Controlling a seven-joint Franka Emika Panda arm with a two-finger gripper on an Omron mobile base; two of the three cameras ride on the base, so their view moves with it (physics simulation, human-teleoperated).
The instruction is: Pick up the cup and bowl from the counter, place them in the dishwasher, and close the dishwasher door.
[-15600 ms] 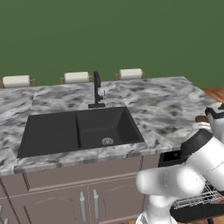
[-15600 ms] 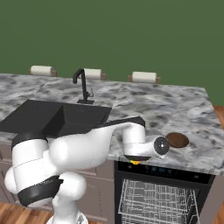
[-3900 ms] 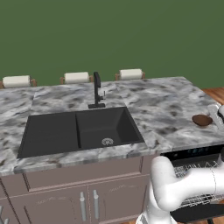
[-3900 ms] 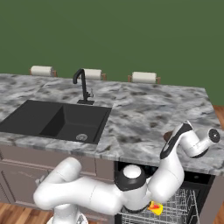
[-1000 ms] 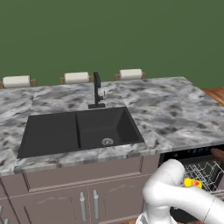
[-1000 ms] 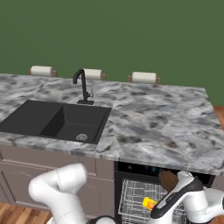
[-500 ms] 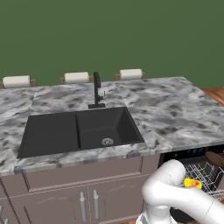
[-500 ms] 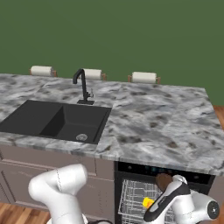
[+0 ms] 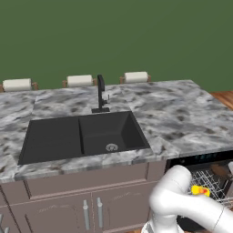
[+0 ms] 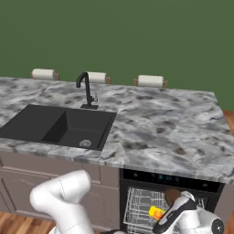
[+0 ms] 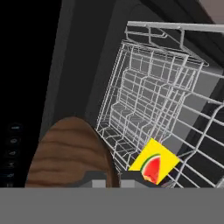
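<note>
two flanking overviews, close rack (image 11: 148,105) view

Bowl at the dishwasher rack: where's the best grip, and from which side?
Pinch the bowl at its rim, one finger inside and one outside, coming from its open side. It is shallow and wide, so the thin wall suits the pincer better than its full width.

The dishwasher (image 10: 171,201) stands open under the right end of the counter (image 10: 169,132), its white wire rack (image 10: 139,212) showing. The yellow cup (image 10: 156,213) lies in the rack. Just above it sits the brown bowl (image 10: 172,196), against the white arm's end.
</note>
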